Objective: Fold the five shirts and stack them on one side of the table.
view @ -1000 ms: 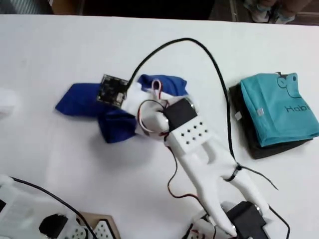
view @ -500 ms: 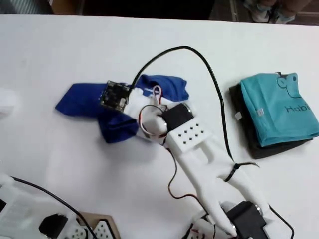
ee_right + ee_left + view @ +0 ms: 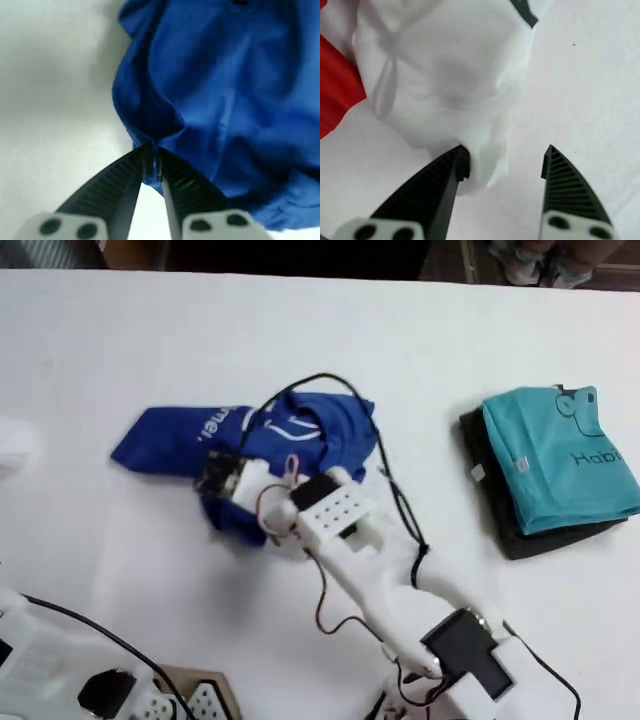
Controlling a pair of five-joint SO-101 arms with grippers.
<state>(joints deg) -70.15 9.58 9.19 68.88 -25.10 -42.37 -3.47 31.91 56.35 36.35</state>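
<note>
The white table point(image 3: 400, 330) carries 1 crumpled blue shirt point(image 3: 225, 90), a fold of it pinched between the right gripper's point(image 3: 151, 155) jaws, 1 folded black shirt point(image 3: 490, 490) well apart from them, and 1 white shirt point(image 3: 445, 65) just ahead of the left gripper's point(image 3: 506, 152) spread jaws.

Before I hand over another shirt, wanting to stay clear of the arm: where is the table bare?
Bare: the far strip of table behind the blue shirt, and the gap between it and the teal shirt on the black shirt. Crowded: the near middle, where the right gripper pinches the blue shirt amid cables.
</note>
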